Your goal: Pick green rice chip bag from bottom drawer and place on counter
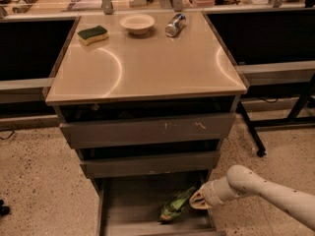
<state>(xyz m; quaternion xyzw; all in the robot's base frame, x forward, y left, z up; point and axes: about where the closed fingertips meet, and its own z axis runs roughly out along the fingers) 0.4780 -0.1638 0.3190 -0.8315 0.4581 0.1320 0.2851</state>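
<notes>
The green rice chip bag (174,206) lies crinkled in the open bottom drawer (128,205), right of its middle. The bag's upper end is tilted up toward my gripper. My gripper (198,199) reaches in from the right on a white arm (261,188). It sits low inside the drawer, right at the bag's upper right end and touching it. The counter (147,63) is the glossy tan top of the grey cabinet, above the drawers.
On the counter's far edge are a green-topped yellow sponge (92,34), a small beige bowl (137,23) and a can lying on its side (175,24). Two taller grey drawers (147,129) hang over the bottom drawer. A black table leg (251,129) stands at the right.
</notes>
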